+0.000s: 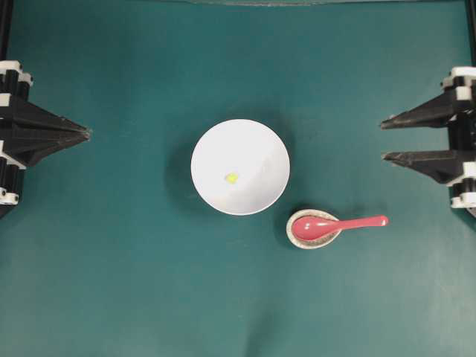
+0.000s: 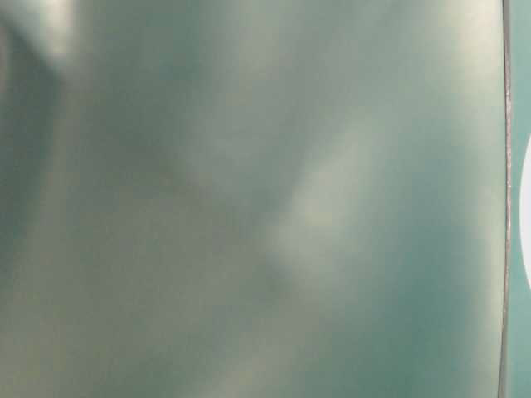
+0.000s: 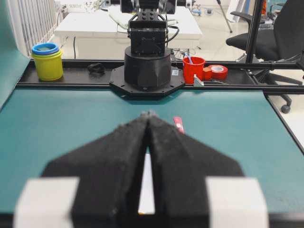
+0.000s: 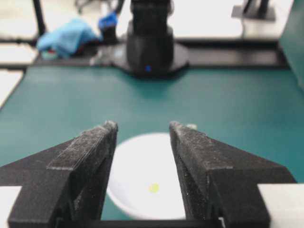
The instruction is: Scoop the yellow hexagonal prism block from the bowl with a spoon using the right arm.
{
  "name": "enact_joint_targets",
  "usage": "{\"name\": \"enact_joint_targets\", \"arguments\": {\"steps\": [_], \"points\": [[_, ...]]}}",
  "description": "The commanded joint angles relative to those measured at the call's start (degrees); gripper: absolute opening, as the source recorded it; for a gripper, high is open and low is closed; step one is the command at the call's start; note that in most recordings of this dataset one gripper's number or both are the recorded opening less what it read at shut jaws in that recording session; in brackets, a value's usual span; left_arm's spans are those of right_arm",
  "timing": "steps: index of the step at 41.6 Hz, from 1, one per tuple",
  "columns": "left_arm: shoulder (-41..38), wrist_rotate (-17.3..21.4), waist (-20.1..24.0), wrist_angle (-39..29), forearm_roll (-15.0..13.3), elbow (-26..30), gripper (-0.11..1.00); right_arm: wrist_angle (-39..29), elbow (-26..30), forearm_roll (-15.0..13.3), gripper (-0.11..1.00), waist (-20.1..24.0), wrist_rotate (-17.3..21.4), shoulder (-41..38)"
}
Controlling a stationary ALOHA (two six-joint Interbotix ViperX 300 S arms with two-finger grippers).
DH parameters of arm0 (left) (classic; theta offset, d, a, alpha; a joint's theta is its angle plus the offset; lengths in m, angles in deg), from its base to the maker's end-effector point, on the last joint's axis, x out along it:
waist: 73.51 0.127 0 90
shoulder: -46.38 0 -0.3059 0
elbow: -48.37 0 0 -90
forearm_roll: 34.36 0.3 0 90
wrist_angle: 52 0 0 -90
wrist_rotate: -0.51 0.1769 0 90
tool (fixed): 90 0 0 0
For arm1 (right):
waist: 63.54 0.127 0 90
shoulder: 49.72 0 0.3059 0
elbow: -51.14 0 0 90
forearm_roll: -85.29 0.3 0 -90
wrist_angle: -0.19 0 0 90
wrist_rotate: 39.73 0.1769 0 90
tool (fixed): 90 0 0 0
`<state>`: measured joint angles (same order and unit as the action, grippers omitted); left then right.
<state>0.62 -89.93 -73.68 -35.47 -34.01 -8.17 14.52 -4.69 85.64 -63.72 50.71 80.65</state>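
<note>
The white bowl [image 1: 240, 167] sits mid-frame on the table [image 1: 111, 282] with the yellow block [image 1: 232, 178] inside; the spoon [image 1: 335, 224] rests lower right in a small speckled dish [image 1: 296, 239]; right gripper [image 1: 383, 140] at right edge, jaws wide, empty; left gripper [image 1: 88, 134] closed, empty. Risk: the short glossy handle may slip or tip the dish; the tiny block may skid away.

A small speckled dish [image 1: 296, 236] sits on the teal table [image 1: 111, 260], near its middle.
</note>
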Motion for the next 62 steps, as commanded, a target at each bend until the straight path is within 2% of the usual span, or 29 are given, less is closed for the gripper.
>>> {"name": "enact_joint_targets", "arguments": {"steps": [1, 5, 13, 20, 26, 33, 39, 51, 56, 62], "points": [[-0.7, 0.0, -0.18, 0.09, 0.18, 1.23, 0.0, 1.14, -0.35, 0.53, 0.53, -0.09, 0.09, -1.76], [-0.7, 0.0, -0.09, 0.09, 0.09, 1.14, 0.0, 3.87, -2.37, 1.49, 0.52, 0.26, 0.09, -3.96], [-0.7, 0.0, -0.09, -0.35, 0.18, 1.14, 0.0, 14.85, -7.73, 4.48, 0.52, 2.37, 0.18, -9.58], [-0.79, 0.0, -0.09, -1.58, 0.18, 1.14, 0.0, 27.95, -12.3, 8.61, 0.52, 6.24, 0.62, -17.4], [-0.7, 0.0, -0.09, -1.76, 0.18, 1.14, 0.0, 38.67, -15.03, 10.9, 0.53, 10.55, 2.37, -25.05], [-0.79, 0.09, -0.09, -1.76, 0.18, 1.14, 0.0, 46.85, -15.47, 13.54, 0.52, 15.29, 3.96, -33.93], [-0.88, 0.09, -0.09, -1.67, 0.18, 1.05, 0.0, 50.8, -15.29, 16.26, 0.52, 19.34, 4.83, -40.08], [-0.88, 0.18, -0.09, -1.76, 0.26, 1.05, 0.0, 57.04, -14.85, 23.55, 0.52, 27.95, 5.01, -49.31], [-0.97, 0.53, -0.09, -1.76, 0.26, 1.05, 0.0, 58.62, -14.68, 25.49, 0.52, 30.41, 5.01, -52.73], [-0.97, 0.53, -0.09, -1.76, 0.26, 1.05, 0.0, 59.59, -13.62, 26.28, 0.52, 31.11, 4.92, -56.51]]}}
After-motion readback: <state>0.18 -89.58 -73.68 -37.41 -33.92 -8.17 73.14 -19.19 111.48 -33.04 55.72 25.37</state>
